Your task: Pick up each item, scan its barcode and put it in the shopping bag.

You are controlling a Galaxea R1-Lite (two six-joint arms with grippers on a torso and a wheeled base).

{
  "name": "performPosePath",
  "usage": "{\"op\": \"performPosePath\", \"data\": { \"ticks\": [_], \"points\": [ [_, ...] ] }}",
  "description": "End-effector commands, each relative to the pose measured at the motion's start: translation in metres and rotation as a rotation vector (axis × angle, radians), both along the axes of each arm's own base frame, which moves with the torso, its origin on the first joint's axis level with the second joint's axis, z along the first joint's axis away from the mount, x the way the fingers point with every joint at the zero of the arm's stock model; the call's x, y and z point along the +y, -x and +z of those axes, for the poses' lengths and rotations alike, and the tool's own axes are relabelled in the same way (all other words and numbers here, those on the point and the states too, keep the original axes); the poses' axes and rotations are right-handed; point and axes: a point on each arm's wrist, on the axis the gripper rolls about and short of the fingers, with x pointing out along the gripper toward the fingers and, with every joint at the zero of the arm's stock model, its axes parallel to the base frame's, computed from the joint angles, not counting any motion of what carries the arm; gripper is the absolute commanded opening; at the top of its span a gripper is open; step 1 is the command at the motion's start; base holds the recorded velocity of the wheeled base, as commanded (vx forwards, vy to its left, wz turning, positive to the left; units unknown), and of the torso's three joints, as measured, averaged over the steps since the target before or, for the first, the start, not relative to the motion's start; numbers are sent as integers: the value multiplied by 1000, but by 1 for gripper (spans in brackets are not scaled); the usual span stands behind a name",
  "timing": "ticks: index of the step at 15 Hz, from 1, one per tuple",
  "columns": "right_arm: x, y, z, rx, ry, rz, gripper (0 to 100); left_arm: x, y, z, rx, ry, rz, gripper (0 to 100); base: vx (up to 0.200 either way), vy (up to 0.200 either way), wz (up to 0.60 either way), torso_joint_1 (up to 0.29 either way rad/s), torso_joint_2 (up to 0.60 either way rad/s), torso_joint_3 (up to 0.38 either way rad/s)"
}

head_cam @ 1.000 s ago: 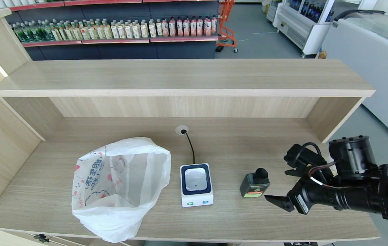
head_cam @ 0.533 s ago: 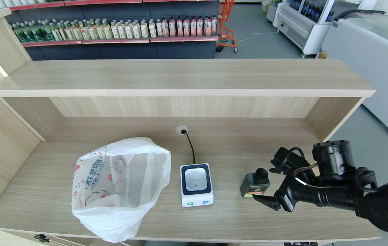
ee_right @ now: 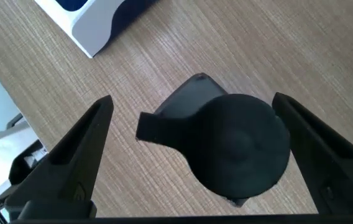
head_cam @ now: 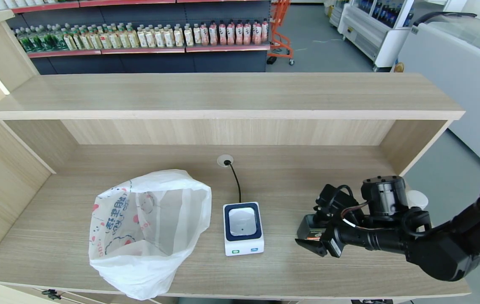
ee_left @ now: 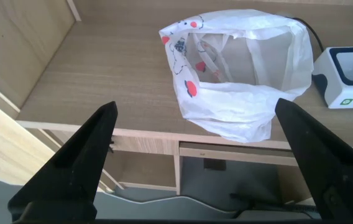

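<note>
Wide-spread right end effector (ee_right: 192,102) straddling dark green black-capped bottle (head_cam: 308,229) near wooden counter's (head_cam: 286,181) front edge; left end effector (ee_left: 195,104) also gaping.

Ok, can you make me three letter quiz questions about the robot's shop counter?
1. Where is the scanner? A) between the shopping bag and the bottle B) on the floor C) on the upper ledge
2. What colour is the bottle's cap? A) yellow B) black C) white
3. The right end effector is: A) shut on the scanner B) inside the bag C) open around the bottle
Answers: A, it sits between them; B, the cap looks black; C, its fingers stand apart beside the bottle.
</note>
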Motion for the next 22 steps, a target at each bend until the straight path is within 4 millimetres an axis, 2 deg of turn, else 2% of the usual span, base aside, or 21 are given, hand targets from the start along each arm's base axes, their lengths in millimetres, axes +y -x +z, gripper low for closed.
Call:
{"op": "performPosePath", "data": {
  "ticks": [1, 2, 5, 10, 13, 15, 18, 19, 20, 22],
  "points": [
    [6, -8, -13, 5, 7, 12, 100, 0, 0, 0, -1, 1, 1, 100, 0, 0, 0, 0, 0, 0],
    [7, -10, -15, -8, 10, 18, 0, 0, 0, 0, -1, 1, 0, 100, 0, 0, 0, 0, 0, 0],
    [8, -13, -25, -5, 27, 25, 0, 0, 0, 0, -1, 1, 0, 100, 0, 0, 0, 0, 0, 0],
    [0, -6, -23, -20, 21, 6, 0, 0, 0, 0, -1, 1, 0, 100, 0, 0, 0, 0, 0, 0],
    [-4, -7, -12, -82, -9, -7, 0, 0, 0, 0, -1, 1, 0, 100, 0, 0, 0, 0, 0, 0],
    [-11, -1, 25, -183, -80, -39, 0, 0, 0, 0, -1, 1, 1, 100, 0, 0, 0, 0, 0, 0],
    [-29, 23, 60, -270, -120, -75, 0, 0, 0, 0, -1, 1, 1, 100, 0, 0, 0, 0, 0, 0],
    [-33, 31, 61, -290, -98, -72, 0, 0, 0, 0, -1, 1, 0, 100, 0, 0, 0, 0, 0, 0],
    [-44, 40, 56, -335, -3, -56, 0, 0, 0, 0, -1, 1, 0, 100, 0, 0, 0, 0, 0, 0],
    [-61, 45, 51, -462, 145, -34, 0, 0, 0, 0, -1, 1, 1, 100, 0, 0, 0, 0, 0, 0]
  ]
}}
